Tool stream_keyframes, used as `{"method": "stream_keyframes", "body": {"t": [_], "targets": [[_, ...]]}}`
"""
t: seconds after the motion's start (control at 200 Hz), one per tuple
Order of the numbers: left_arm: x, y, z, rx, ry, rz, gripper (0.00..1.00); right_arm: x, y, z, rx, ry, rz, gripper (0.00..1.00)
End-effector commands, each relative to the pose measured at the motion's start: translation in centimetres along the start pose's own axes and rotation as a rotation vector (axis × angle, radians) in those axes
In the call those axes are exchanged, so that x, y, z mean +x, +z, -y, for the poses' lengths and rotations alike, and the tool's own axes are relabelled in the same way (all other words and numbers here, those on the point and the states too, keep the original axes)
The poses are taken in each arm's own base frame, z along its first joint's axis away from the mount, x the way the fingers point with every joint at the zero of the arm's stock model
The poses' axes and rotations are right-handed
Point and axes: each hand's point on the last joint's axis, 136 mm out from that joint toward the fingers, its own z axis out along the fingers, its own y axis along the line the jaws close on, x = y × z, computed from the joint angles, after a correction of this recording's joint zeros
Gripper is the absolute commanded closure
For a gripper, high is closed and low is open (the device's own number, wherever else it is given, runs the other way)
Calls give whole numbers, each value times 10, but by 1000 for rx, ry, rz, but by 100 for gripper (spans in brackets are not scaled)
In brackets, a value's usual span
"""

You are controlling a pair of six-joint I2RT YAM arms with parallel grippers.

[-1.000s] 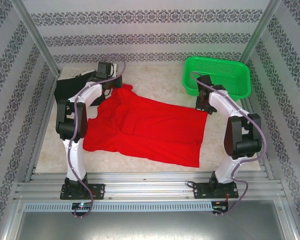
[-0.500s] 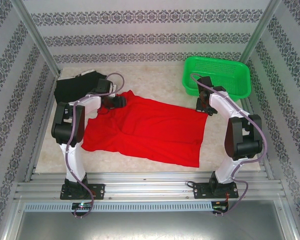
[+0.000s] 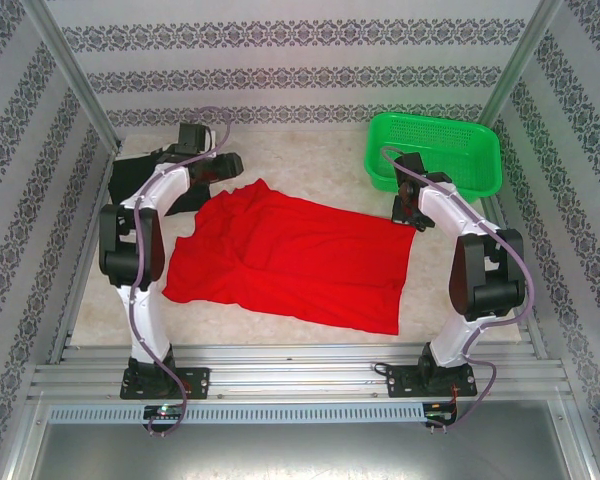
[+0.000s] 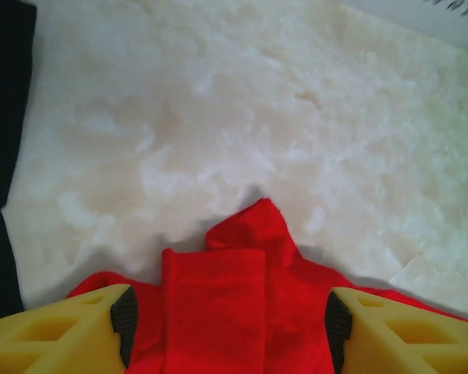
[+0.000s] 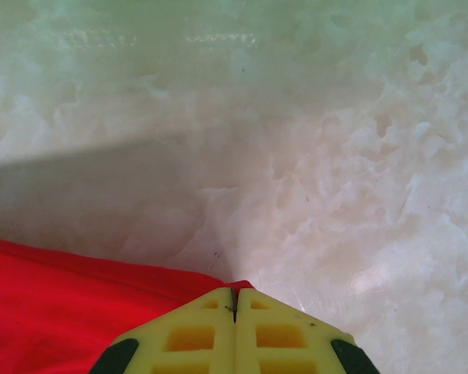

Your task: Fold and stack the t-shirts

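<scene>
Holding my left hand [image 4: 230,327] spread above a bunched corner of the red t-shirt [image 3: 300,260], right hand [image 5: 234,294] pressed together, I risked folding wrinkles in

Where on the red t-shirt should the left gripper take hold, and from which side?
Pinch the raised fold at the far-left corner of the red t-shirt, from above. It stands up near the open left gripper, while the rest lies mostly flat.

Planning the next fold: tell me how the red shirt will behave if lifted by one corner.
Probably floppy: the red shirt lies flat with creases and a bunched far-left corner, so it would likely sag from any pinch point. It seems thin, so likely light. A push would probably wrinkle it on the table rather than slide it whole.
</scene>
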Motion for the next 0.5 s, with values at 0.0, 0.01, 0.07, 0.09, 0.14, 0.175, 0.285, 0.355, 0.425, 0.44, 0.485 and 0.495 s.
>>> {"method": "stream_keyframes", "body": {"t": [0.0,0.01,0.07,0.09,0.14,0.175,0.285,0.355,0.425,0.44,0.485,0.495], "targets": [[38,16,-9,11,-17,-172,36,1,-9,6,-2,24,7,100],[36,16,-7,16,-13,-172,36,1,-9,6,-2,25,7,100],[46,21,-11,9,-3,-217,38,1,-9,6,-2,26,7,100],[49,22,-14,0,-3,-226,38,1,-9,5,-4,27,7,100],[55,25,-19,-17,-3,-243,39,1,-9,4,-4,27,9,100],[57,27,-20,-12,-3,-246,39,1,-9,4,-5,26,8,100],[59,34,-18,7,-14,-249,41,0,-9,3,-5,25,9,100],[58,39,-20,3,-19,-245,42,1,-10,3,-7,26,9,100],[56,42,-18,20,-27,-233,42,1,-10,2,-7,25,9,100],[55,43,-17,26,-29,-232,42,1,-9,2,-5,24,7,100],[54,44,-15,36,-32,-235,43,2,-9,3,-2,21,6,100],[55,44,-14,38,-31,-239,44,2,-9,3,-2,23,6,100]]}}
